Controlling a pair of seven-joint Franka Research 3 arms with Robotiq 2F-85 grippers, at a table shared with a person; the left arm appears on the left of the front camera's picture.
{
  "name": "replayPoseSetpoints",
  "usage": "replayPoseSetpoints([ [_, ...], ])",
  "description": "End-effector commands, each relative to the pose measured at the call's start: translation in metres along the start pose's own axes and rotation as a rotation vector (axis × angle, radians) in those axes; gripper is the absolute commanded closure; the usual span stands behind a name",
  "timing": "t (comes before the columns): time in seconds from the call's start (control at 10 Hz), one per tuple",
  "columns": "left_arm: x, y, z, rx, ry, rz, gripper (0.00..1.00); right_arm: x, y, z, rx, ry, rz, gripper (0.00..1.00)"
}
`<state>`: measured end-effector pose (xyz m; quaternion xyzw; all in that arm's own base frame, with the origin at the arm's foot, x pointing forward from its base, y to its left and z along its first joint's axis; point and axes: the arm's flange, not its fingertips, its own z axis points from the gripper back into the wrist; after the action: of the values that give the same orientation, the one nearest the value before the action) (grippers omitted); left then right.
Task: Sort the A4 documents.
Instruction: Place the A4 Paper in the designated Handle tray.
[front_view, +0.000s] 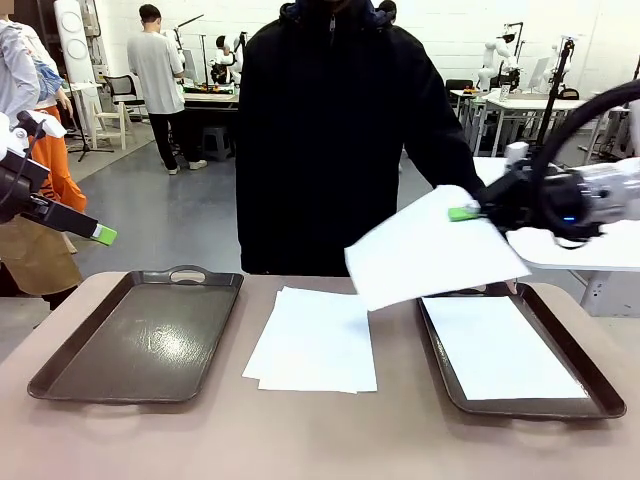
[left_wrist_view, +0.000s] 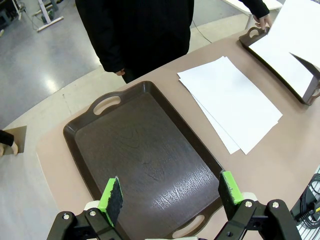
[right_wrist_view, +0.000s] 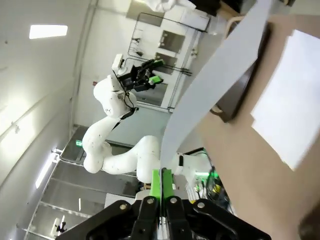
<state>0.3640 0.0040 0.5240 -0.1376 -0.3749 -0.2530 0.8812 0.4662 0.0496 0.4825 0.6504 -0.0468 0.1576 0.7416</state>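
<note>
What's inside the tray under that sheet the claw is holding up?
White paper lies flat in the right tray. The held sheet, pinched in the right claw, hangs over the tray's far end and covers what is there.

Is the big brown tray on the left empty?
Empty. The left tray has a bare dark bottom; the white sheets lie beside it on the table.
</note>
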Motion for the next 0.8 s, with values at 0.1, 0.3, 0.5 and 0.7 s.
replayPoseSetpoints([
  [0.1,-0.001,0.002,-0.002,-0.005,-0.009,0.004,0.00,-0.017,-0.032,0.052,-0.224,0.004,0.060,0.99],
  [0.3,-0.001,0.002,-0.002,-0.005,-0.009,0.004,0.00,-0.008,-0.072,0.068,-0.243,-0.023,0.094,0.99],
  [0.5,-0.001,0.002,-0.002,-0.005,-0.009,0.004,0.00,-0.003,-0.101,0.068,-0.246,-0.024,0.088,0.99],
  [0.7,-0.001,0.002,-0.002,-0.005,-0.009,0.004,0.00,-0.002,-0.128,0.076,-0.256,-0.017,0.033,0.99],
])
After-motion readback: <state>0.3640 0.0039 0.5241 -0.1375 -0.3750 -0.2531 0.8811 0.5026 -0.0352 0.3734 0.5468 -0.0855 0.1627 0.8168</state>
